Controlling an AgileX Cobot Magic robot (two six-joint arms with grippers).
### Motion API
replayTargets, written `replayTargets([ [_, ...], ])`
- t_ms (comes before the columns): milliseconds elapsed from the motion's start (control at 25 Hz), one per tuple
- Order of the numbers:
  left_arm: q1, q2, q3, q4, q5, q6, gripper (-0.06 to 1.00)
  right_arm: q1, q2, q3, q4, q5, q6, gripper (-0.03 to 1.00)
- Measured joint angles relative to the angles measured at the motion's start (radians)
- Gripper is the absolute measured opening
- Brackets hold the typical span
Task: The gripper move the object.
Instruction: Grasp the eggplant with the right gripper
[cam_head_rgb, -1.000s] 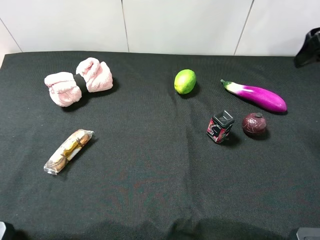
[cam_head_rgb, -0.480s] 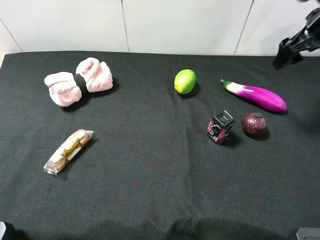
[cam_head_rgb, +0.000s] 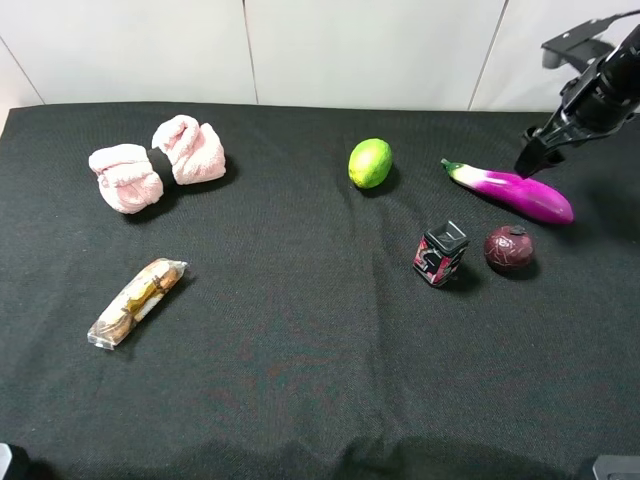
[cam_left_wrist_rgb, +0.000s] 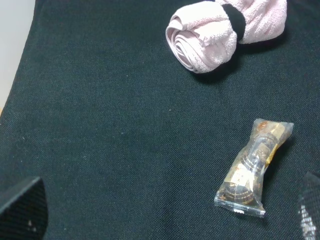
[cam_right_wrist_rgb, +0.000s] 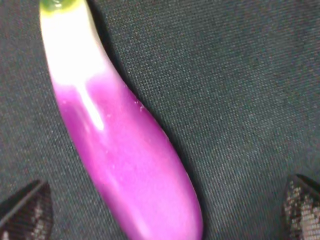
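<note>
Evidently the right pincer, spread wide, hangs close over the eggplant, which lies on the tabletop at its far right, stem pointing toward the lime, long axis crosswise between the jaws

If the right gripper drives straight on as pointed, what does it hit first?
The eggplant: the right gripper points down at it, open, its magenta body lying between the fingertips in the wrist view. Gap above it unclear.
</note>
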Motion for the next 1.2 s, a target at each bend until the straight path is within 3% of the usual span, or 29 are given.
replayTargets([
  [1200,0.0,0.0,0.0,0.0,0.0,0.0,1.0,0.0,0.186,-0.018,0.01,-0.069,-0.009,0.69],
])
